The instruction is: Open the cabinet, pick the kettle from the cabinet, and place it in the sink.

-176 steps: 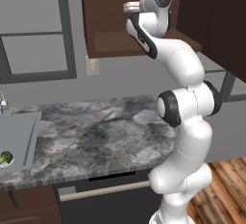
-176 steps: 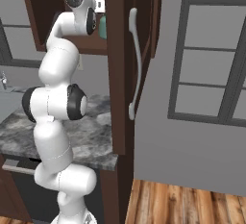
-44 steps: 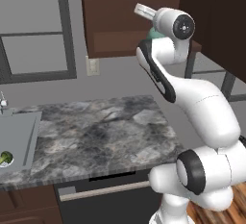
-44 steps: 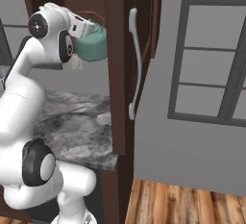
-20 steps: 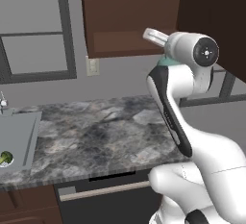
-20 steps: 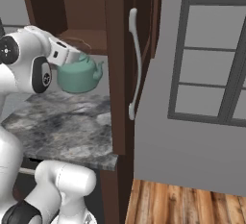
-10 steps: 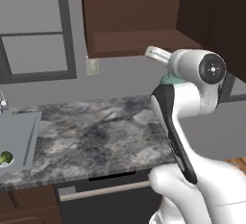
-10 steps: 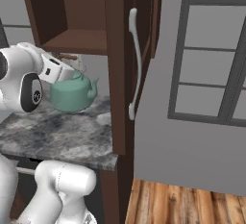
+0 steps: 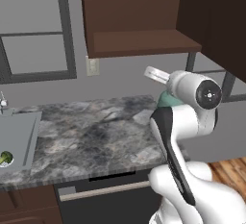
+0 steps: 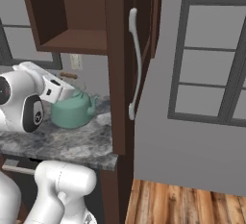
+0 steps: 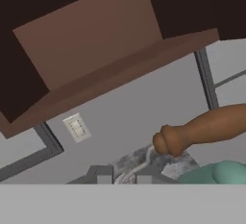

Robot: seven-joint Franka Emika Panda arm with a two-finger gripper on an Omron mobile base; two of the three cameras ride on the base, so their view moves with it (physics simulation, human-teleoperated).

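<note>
Cabinet open, shelf bare. Kettle out, centre left of frame, gripper clamped on its handle. Left: carrying to sink, lower left.

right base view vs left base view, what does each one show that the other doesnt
Right base view alone: the gripper shut on the kettle's thin handle, the cabinet door's silver bar handle, and a brown wooden knob behind the hand.
Left base view alone: the sink with a green broccoli piece in it.
Both: the teal kettle, the open cabinet and the marbled counter.
</note>
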